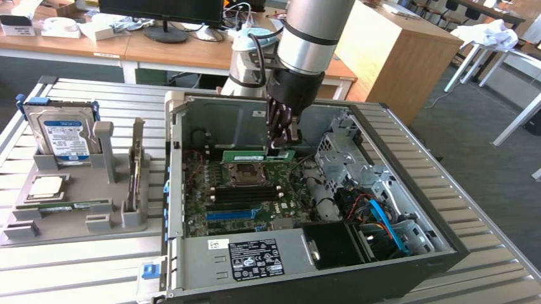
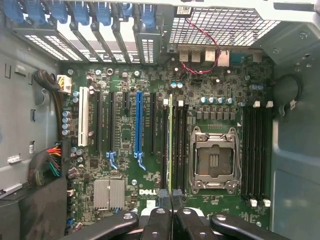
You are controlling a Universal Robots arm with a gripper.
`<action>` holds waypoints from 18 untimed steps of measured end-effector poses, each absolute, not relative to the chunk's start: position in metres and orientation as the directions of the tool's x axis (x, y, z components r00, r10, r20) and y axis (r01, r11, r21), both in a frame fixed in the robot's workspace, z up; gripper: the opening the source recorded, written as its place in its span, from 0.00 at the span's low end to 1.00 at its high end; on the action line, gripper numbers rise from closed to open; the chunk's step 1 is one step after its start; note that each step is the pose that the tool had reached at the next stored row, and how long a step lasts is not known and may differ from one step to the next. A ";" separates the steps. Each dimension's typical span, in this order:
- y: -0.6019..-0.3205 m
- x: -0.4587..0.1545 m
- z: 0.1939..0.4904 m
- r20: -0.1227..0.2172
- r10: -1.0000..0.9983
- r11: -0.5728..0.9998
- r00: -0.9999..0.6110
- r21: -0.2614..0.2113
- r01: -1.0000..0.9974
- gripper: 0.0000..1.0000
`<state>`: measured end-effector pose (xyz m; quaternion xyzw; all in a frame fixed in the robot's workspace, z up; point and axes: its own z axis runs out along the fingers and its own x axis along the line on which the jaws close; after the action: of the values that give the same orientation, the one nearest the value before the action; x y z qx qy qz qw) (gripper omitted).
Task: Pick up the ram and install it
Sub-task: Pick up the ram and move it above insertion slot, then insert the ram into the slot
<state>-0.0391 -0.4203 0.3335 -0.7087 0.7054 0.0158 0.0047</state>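
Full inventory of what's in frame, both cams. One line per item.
computer case: one, dark grey, open, on the slatted metal table
motherboard: one, green, inside the case
CPU socket: one, silver frame, on the motherboard
blue slot: one, blue, among black slots
heatsink: one, silver, on the motherboard
fixture tray: one, grey, at the exterior view's left of the case
hard drive: one, silver with blue label, upright in the tray
processor chip: one, silvery, on the tray
spare stick: one, green, lying in the tray
ram: one, green, held over the motherboard
arm: one, silver-grey, above the case
gripper: one, black, shut on the ram
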 end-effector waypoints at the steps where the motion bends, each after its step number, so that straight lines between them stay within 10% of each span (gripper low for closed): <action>1: -0.420 -0.039 0.333 -0.029 -1.000 -0.005 0.004 0.016 -1.000 0.12; 18: -0.420 -0.037 0.328 -0.029 -1.000 -0.005 0.005 0.016 -1.000 0.12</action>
<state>-0.0368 -0.4201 0.3282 -0.7087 0.7053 0.0159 0.0048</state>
